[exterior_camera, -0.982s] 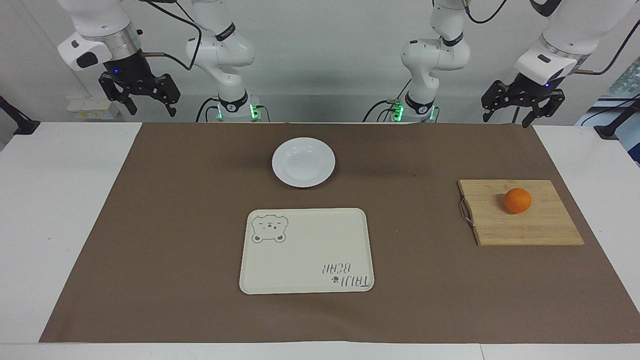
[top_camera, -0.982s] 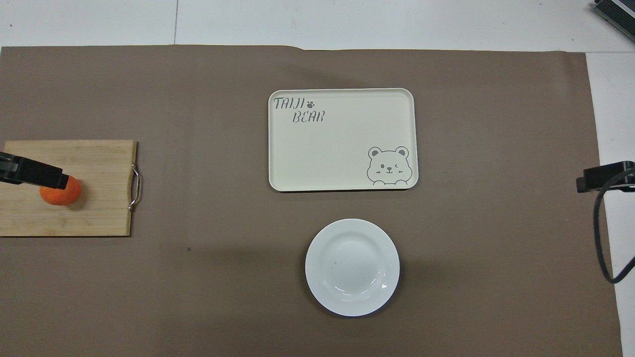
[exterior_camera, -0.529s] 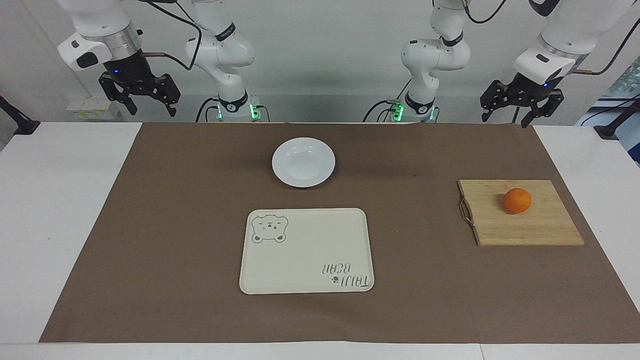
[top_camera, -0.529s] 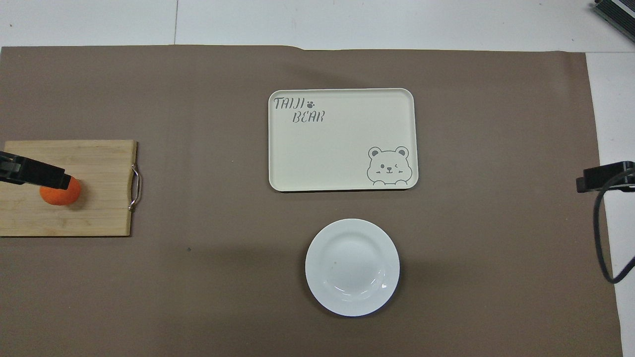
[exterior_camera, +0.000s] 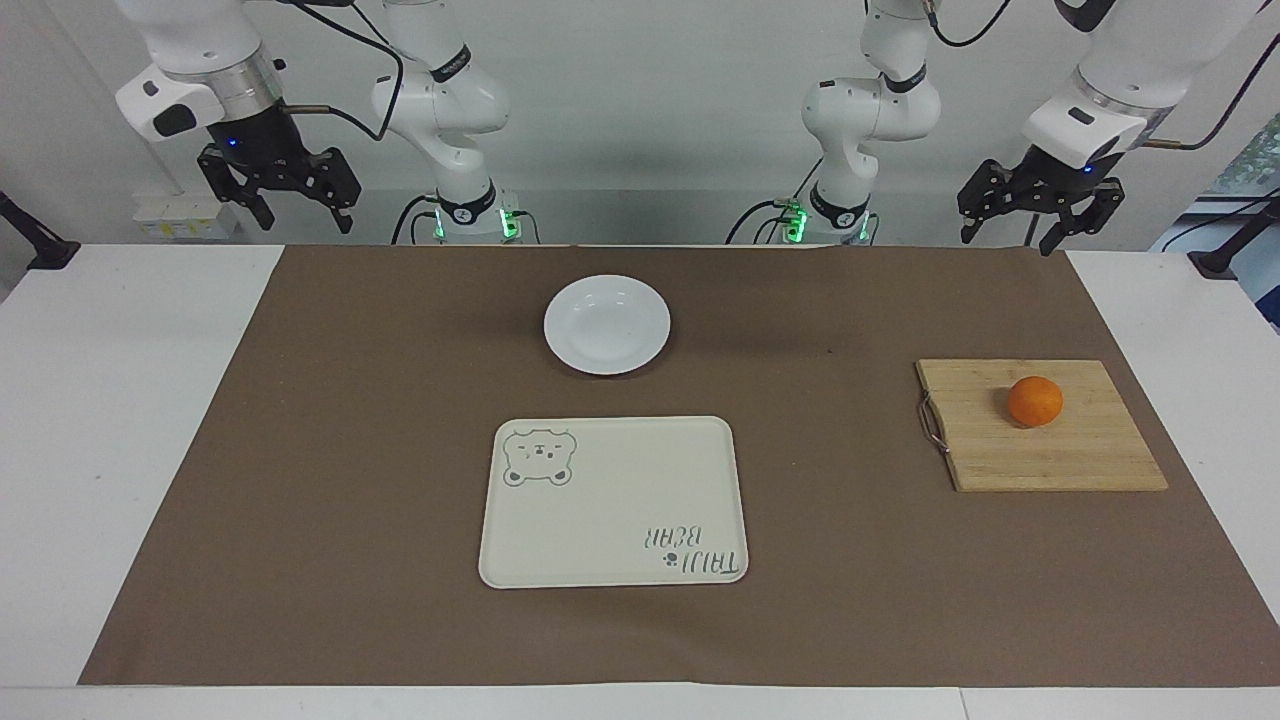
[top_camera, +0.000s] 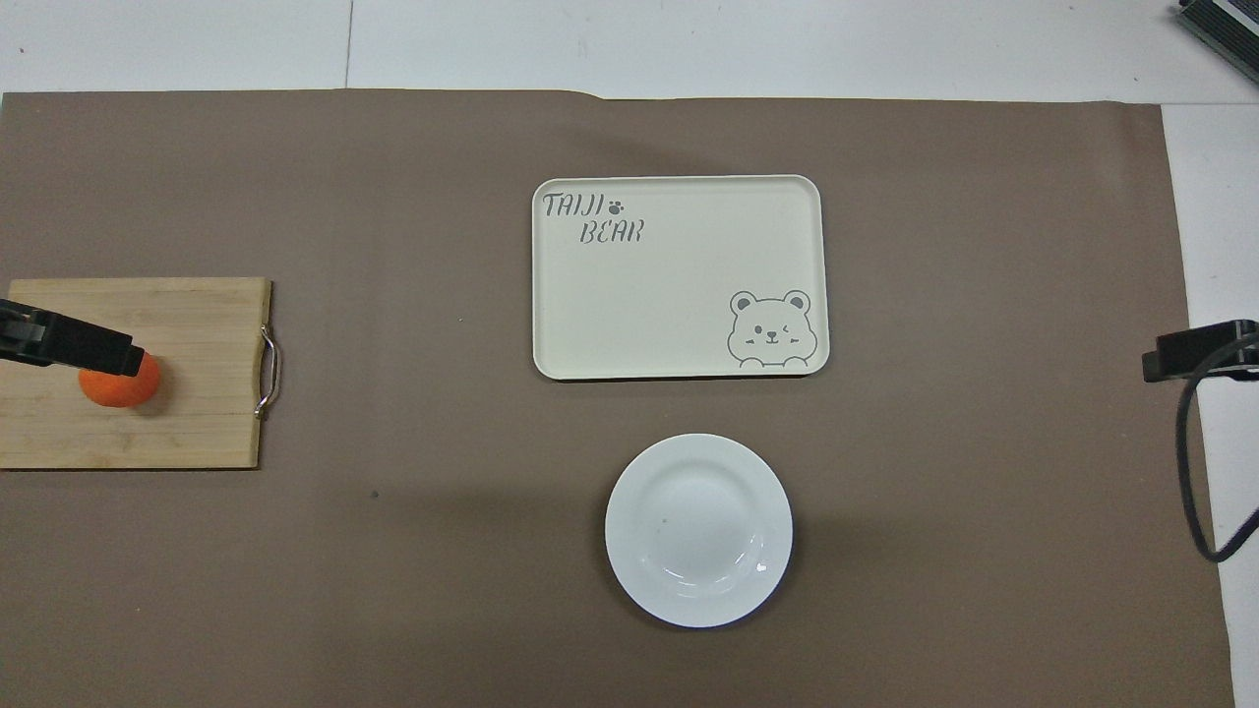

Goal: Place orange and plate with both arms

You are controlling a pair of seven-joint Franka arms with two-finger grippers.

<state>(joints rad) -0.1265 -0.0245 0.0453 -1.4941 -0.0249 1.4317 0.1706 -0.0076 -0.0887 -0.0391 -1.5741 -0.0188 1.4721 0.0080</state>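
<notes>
Fingers are standing apart and empty on the right gripper (exterior_camera: pixel 278 205), hanging at the facing view's upper left, and likewise on the left gripper (exterior_camera: pixel 1035 222) at upper right. The glossy white plate (exterior_camera: pixel 607 324) is sitting upper centre, above the bear-print tray (exterior_camera: pixel 612 505). The small bright orange (exterior_camera: pixel 1035 401) is resting on the bamboo board (exterior_camera: pixel 1040 450), right of centre. Best approach: the left gripper coming straight down, straddling the fruit's middle.

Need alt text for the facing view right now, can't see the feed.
Both arms wait raised at the robots' edge of the table, left hand and right hand open and empty. The orange sits on a wooden cutting board toward the left arm's end; mid-table, the white plate lies nearer the robots than the empty bear-print tray.
</notes>
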